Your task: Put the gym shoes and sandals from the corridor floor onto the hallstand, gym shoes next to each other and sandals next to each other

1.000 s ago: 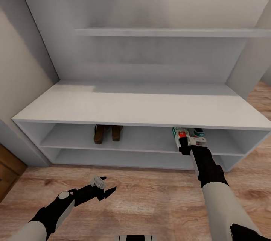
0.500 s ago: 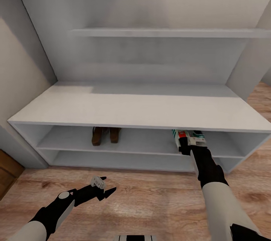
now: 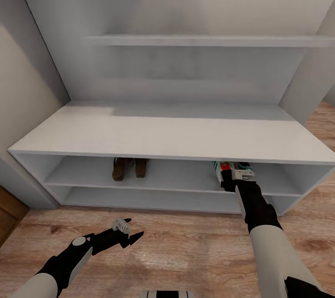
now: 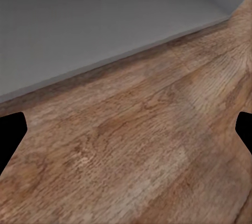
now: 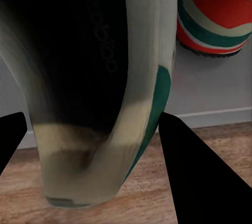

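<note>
Your right tool (image 3: 226, 178) is reaching into the upper open shelf of the white hallstand (image 3: 167, 133), at its right side. In the right wrist view its fingers (image 5: 202, 182) sit on either side of a gym shoe (image 5: 100, 93), whose dark opening and green-striped white side fill the space between them. The fingers look closed around the shoe, though you cannot see whether the pads actually press it. The shoe's heel end hangs over the shelf's front edge, with the wooden floor (image 3: 186, 242) below it. The second gym shoe (image 5: 218, 17), with its red-orange patch, stands just beside it further along the same shelf. In the head view both sneakers (image 3: 231, 166) show as a small patch of white, green and red under the hallstand's top surface.

The two brown sandals (image 3: 130, 167) stand side by side on that same upper shelf, left of centre, well apart from the sneakers.

Your left tool (image 3: 125, 232) hangs low over the floor in front of the hallstand, its fingers spread wide and holding nothing. A plain white wall shelf (image 3: 204, 40) runs above the hallstand.
</note>
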You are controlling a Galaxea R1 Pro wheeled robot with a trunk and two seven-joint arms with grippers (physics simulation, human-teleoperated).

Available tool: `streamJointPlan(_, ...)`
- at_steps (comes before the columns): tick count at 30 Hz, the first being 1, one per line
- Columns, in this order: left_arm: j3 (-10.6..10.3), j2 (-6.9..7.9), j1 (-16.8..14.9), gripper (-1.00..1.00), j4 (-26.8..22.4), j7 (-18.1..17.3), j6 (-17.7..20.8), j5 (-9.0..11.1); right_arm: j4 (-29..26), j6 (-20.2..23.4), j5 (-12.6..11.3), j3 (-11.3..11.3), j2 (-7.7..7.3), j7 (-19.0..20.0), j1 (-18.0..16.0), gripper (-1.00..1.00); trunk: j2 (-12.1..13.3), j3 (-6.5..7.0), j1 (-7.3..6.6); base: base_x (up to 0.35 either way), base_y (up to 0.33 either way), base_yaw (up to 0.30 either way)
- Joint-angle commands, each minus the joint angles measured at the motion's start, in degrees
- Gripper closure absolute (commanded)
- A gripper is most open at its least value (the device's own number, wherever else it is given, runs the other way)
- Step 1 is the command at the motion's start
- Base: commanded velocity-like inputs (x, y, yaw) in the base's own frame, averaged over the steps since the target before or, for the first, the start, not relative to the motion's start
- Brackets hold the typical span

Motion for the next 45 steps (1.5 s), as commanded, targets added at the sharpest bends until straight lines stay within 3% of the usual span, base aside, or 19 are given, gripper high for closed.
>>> streamJointPlan(1, -0.4, 0.07, -0.1, -1.0, 0.0, 0.1, -0.4, 0.3, -0.1, 0.2, 0.1, -0.1, 0.06, -0.1, 0.0, 1.0, 0.0, -0.05, -0.01, 0.0, 0.0, 0.0)
streamJointPlan(45, -0.4, 0.08, 0.0, -1.0, 0.1, 0.1, -0.4, 0.3, -0.1, 0.3, 0.1, -0.1, 0.06, 0.0, 0.0, 1.0, 0.0, -0.05, -0.01, 0.039, 0.0, 0.0)
